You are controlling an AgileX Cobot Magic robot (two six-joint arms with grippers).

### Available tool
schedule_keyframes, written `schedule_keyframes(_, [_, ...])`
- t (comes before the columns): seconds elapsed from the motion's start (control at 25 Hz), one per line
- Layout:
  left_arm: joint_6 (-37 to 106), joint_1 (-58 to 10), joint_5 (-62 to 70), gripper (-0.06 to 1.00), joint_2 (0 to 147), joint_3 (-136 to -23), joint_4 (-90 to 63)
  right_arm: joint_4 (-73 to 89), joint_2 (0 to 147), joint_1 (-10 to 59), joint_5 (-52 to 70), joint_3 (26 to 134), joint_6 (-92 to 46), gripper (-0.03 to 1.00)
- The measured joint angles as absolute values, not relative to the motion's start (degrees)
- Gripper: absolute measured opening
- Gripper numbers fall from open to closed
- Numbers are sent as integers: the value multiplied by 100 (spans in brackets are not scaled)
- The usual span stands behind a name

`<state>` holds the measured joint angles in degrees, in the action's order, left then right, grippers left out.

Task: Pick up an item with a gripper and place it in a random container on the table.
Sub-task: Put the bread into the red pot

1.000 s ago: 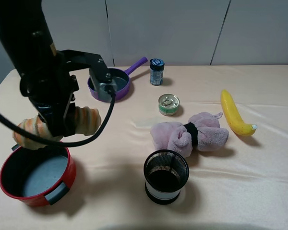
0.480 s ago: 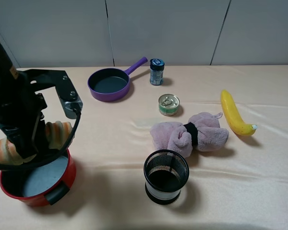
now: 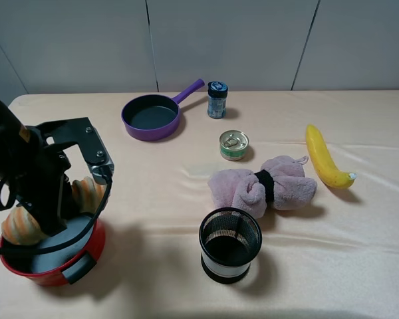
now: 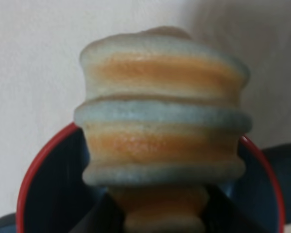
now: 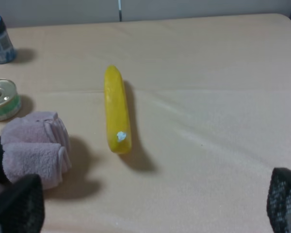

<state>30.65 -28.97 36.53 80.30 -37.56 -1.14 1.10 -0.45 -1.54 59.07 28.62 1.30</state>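
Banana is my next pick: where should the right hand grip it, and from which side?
Probably the middle of the banana, across its narrow width, straight down from above. It lies flat on the table, apart from the pink plush, with room along both long sides.

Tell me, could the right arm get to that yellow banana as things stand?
Probably yes. The banana lies alone on the table, ahead of the open right gripper; the pink plush is beside it, not touching.
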Motion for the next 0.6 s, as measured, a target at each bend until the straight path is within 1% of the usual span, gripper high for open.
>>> schedule_keyframes(0.24, [3022, -2897, 3448, 26, 8025, -3584, -125, 110, -45, -154, 5907, 2862, 130, 69])
schedule_keyframes(0.6, [2827, -2897, 3724, 26, 8025, -3581, 0, 110, -45, -154, 5907, 2862, 130, 69])
